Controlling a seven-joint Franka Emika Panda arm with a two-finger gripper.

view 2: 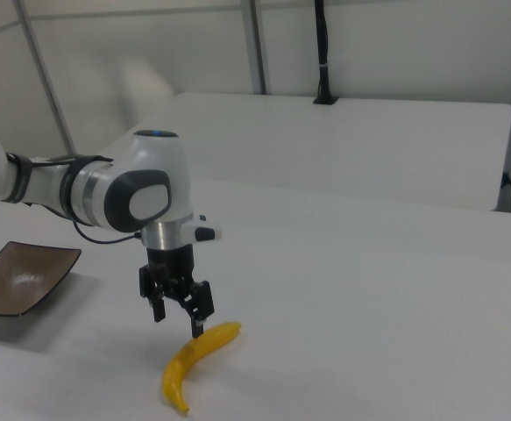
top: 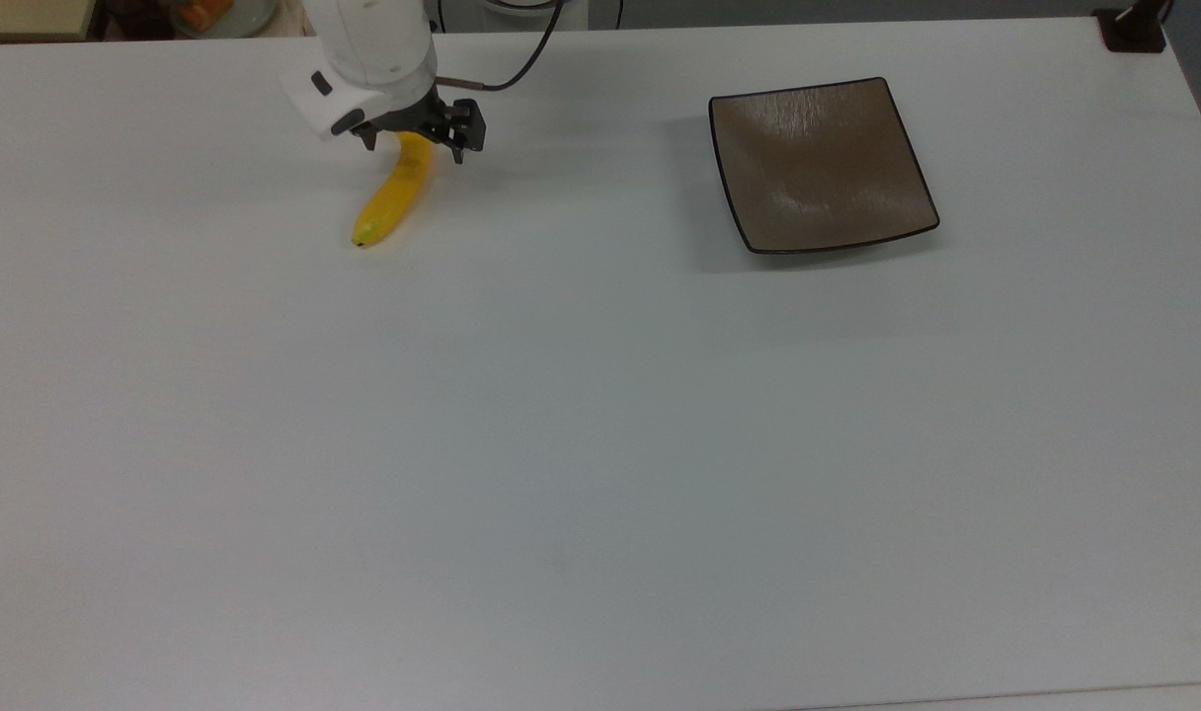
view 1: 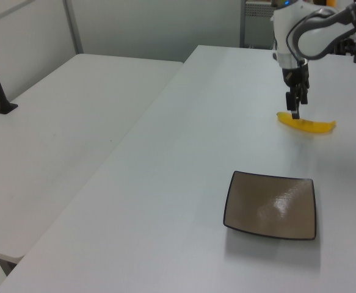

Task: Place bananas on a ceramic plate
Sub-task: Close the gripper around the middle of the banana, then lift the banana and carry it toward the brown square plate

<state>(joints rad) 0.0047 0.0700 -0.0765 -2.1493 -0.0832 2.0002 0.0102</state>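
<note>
Two spread fingers [top: 415,146] hover above the banana without gripping, plate [top: 821,166] well apart

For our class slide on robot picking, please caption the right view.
Open pincer hovering above a banana, brown plate waiting empty.

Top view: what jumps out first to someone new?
The bright yellow banana on the white table, toward the top view's upper left, with the open gripper hovering above it. Next, the square brown plate, bare, at the top view's upper right, well apart from the banana.
</note>
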